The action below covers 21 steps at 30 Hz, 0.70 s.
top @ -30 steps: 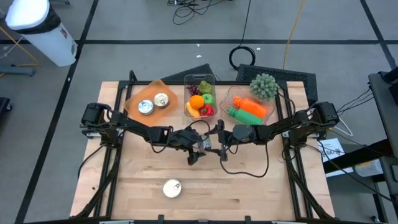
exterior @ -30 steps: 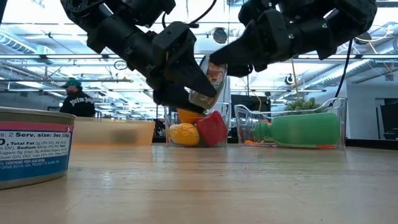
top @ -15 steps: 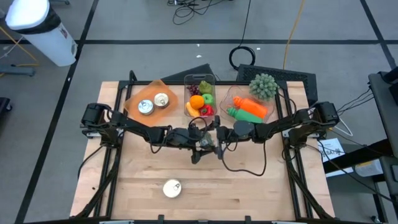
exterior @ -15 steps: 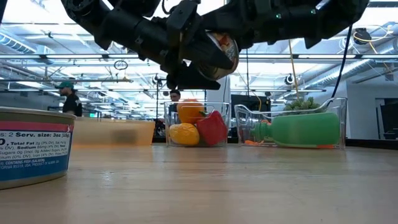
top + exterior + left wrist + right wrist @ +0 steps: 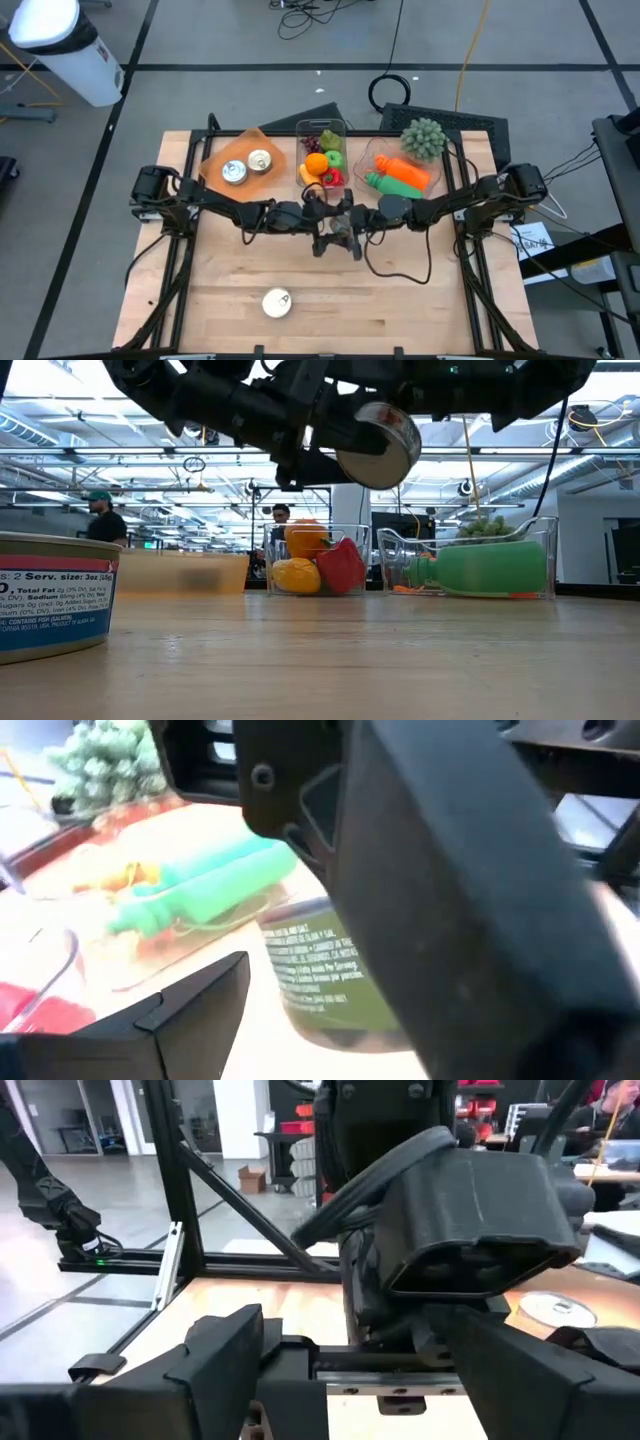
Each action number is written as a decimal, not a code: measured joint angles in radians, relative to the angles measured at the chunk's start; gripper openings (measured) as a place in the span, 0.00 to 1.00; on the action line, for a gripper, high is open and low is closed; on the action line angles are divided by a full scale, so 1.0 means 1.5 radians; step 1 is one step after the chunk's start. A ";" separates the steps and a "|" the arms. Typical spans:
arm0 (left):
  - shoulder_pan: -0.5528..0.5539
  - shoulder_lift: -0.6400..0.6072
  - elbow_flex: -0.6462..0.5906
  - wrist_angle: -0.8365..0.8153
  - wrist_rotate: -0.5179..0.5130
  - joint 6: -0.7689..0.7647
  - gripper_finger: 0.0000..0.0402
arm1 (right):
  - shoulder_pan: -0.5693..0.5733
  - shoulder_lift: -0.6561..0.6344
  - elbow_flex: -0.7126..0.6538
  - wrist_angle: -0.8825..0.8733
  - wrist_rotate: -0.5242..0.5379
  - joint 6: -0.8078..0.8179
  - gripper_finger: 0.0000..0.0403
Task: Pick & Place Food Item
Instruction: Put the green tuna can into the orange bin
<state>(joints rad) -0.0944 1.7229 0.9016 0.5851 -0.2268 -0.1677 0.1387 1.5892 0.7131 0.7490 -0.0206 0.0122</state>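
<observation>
Both arms meet over the middle of the wooden table (image 5: 400,300), and a can (image 5: 378,445) hangs in the air between them, tipped on its side, well above the tabletop (its olive-green label shows close up in the left wrist view). The left gripper (image 5: 322,222) has its fingers spread wide around the can. The right gripper (image 5: 350,232) sits against the can from the other side; whether it actually grips cannot be told. Behind them stand a clear fruit bin (image 5: 322,160), a bin with a green bottle (image 5: 392,182) and a tray (image 5: 215,155) with two cans. Another can (image 5: 276,302) rests alone near the front edge.
</observation>
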 joint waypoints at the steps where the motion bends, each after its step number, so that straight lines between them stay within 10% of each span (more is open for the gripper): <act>1: 0.000 0.000 0.000 -0.003 -0.003 -0.001 0.91 | -0.001 0.000 0.000 -0.002 -0.004 0.002 0.73; 21: -0.005 0.003 0.000 0.010 0.047 0.152 0.78 | 0.010 0.001 -0.001 -0.005 0.007 0.008 0.66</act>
<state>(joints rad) -0.1024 1.7271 0.9016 0.5994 -0.1570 0.0606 0.1543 1.5915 0.7113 0.7414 -0.0104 0.0246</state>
